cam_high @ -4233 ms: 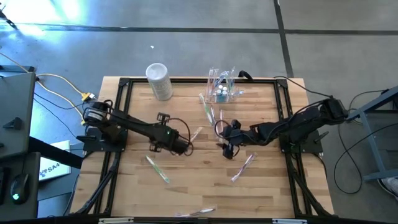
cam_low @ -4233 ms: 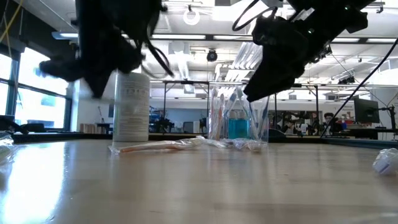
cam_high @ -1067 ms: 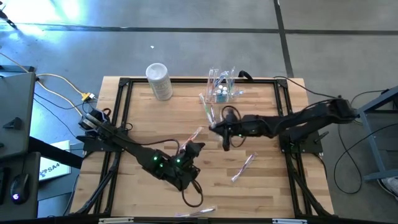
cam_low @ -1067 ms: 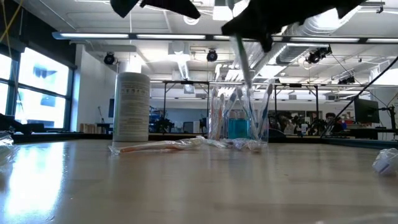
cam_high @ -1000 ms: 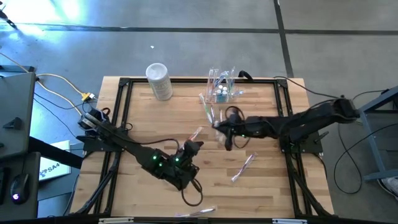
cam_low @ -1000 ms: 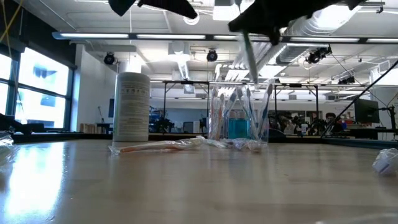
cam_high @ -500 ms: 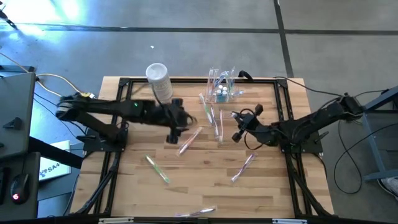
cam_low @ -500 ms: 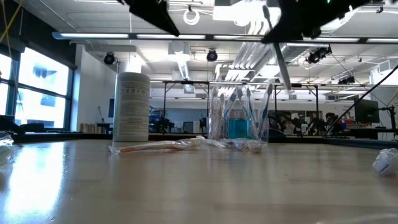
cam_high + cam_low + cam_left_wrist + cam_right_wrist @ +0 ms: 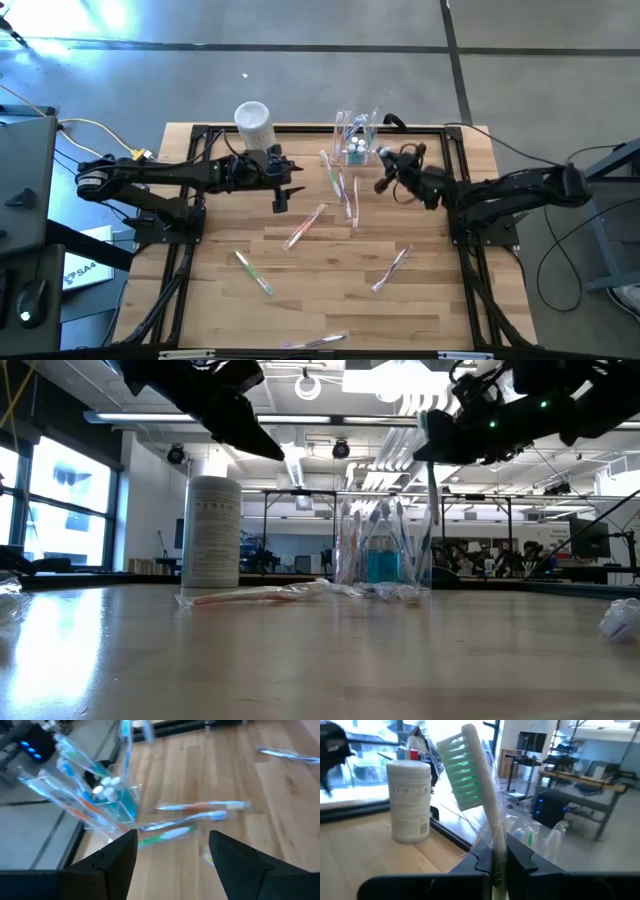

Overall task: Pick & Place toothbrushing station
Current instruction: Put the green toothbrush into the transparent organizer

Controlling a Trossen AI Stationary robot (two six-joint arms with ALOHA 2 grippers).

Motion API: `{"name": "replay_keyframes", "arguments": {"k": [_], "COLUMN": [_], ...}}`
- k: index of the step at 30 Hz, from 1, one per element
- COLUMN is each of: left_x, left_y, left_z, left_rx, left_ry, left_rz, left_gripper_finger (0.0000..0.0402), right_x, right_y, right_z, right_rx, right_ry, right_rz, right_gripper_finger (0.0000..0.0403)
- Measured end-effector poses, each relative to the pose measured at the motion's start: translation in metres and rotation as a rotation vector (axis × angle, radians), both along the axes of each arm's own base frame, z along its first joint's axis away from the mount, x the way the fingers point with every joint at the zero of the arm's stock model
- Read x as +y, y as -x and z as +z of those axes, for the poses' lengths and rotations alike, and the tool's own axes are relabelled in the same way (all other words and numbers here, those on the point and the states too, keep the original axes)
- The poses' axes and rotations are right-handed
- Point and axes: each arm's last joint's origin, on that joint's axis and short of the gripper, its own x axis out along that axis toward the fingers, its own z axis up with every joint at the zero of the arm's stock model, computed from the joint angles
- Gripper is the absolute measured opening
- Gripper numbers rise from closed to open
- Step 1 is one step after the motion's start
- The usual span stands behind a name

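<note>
High view: near the front of the wooden surface (image 9: 330, 290) lie loose wrapped toothbrushes (image 9: 253, 271). Mid-surface, the left pincer (image 9: 281, 196) hangs released, holding nothing. Farther back, the right pincer (image 9: 385, 183) is clenched on a green-bristled toothbrush (image 9: 479, 790), just beside the toothbrushing station (image 9: 357, 137) at the back edge. A whitish cylindrical container (image 9: 255, 130) stands at that edge too, well left of the station.
</note>
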Motion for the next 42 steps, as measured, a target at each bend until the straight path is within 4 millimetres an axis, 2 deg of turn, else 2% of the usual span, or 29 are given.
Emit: {"name": "replay_keyframes", "arguments": {"k": [9, 16, 22, 27, 35, 42], "left_x": [-0.003, -0.005, -0.005, -0.004, -0.003, -0.003], "left_y": [-0.002, -0.004, -0.01, -0.016, -0.02, -0.019], "left_z": [-0.002, -0.005, -0.012, -0.015, -0.014, -0.016], "left_rx": [-0.012, -0.014, -0.006, -0.03, -0.062, -0.041], "left_ry": [0.107, 0.19, 0.262, 0.295, 0.292, 0.301], "left_rz": [-0.091, -0.141, -0.112, -0.097, -0.1, -0.095], "left_gripper_finger": [0.0239, 0.0239, 0.0239, 0.0239, 0.0239, 0.0239], "right_x": [-0.044, -0.061, -0.074, -0.09, -0.11, -0.121], "right_y": [0.013, 0.02, 0.025, 0.021, -0.003, -0.012], "right_z": [0.004, 0.005, 0.004, -0.007, -0.027, -0.046], "right_rx": [-0.051, -0.079, -0.076, -0.091, -0.025, -0.04], "right_ry": [0.003, -0.002, 0.004, 0.012, -0.042, -0.148], "right_rz": [-0.047, -0.011, 0.02, 0.039, 0.044, -0.063], "right_gripper_finger": [0.0013, 0.0013, 0.0013, 0.0013, 0.0013, 0.0014]}}
